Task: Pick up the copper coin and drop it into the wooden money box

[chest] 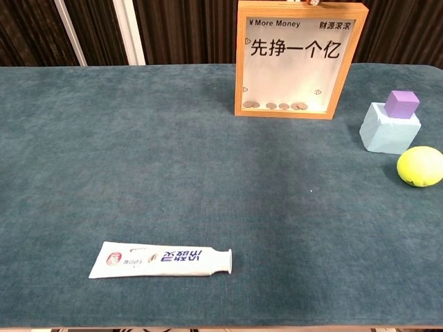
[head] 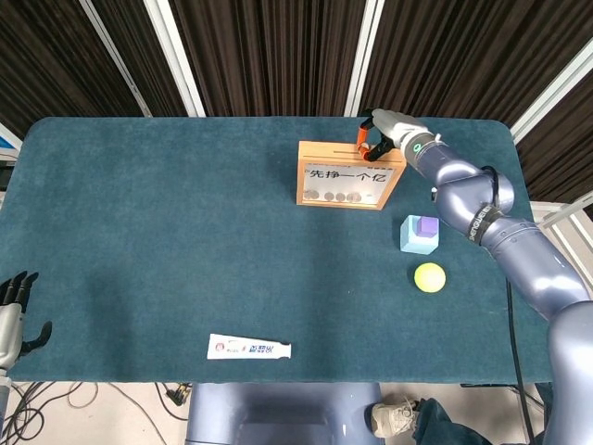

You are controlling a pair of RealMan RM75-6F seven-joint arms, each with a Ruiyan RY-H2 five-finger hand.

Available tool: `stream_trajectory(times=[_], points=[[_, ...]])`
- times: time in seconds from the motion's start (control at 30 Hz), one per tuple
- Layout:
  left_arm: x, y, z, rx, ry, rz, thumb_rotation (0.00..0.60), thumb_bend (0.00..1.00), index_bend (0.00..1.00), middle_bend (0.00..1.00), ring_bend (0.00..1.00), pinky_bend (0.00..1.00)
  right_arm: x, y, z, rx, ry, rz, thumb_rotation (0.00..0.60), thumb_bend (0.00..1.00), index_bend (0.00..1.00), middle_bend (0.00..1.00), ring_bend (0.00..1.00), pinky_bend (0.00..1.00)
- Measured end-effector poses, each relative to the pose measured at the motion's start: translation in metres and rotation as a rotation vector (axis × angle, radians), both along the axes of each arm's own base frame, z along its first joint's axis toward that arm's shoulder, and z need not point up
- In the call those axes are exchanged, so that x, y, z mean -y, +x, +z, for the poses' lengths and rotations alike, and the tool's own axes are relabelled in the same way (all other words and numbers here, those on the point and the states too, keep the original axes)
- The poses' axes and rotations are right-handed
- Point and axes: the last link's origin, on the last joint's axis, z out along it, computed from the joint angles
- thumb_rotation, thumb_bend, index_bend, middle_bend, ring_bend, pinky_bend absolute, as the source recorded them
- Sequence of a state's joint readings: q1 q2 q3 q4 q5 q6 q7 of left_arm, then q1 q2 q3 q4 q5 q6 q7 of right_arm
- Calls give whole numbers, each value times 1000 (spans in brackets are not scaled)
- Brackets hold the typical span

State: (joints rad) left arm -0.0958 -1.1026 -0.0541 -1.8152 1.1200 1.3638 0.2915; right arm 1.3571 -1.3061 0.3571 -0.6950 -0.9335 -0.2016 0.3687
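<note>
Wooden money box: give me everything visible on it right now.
The wooden money box is an upright light-wood frame with a clear front pane, standing at the far right-centre of the table. The pane carries printed text, "More Money" and large Chinese characters. Several coins lie in a row along its bottom. The right hand hovers at its top edge, fingers curled over the rim; whether it touches the box or holds a coin is not clear. Nothing else touches the box.

dark slatted wall, teal table
</note>
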Motion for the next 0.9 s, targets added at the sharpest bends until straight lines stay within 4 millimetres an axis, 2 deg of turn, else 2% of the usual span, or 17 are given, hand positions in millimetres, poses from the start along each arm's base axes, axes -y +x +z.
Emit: stream_trajectory(times=[0.27, 0.9], points=[[0, 0, 0, -2, -4, 3, 600, 367, 75, 2, 0, 41, -1, 1, 0, 6, 5, 4, 600, 578, 348, 44, 0, 0], [0, -1, -1, -4, -15, 12, 600, 368, 75, 2, 0, 57, -2, 2, 2, 30, -11, 16, 600, 578, 339, 42, 0, 0]])
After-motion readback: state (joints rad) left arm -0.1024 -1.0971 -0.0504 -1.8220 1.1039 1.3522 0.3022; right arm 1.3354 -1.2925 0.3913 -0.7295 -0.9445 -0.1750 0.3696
